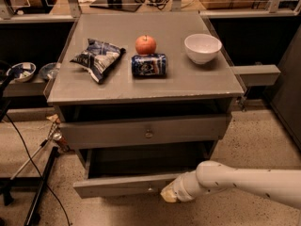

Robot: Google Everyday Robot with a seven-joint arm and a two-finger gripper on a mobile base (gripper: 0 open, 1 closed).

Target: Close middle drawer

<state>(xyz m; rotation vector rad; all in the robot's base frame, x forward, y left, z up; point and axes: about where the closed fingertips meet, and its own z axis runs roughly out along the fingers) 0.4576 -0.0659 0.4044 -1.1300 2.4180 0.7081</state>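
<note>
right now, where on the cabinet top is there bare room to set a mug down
Bare: the front strip of the cabinet top, ahead of the chip bag, can and bowl, and the back strip behind them. Crowded: the middle row, with the apple close behind the can. The gripper is down at the front of the middle drawer.
</note>
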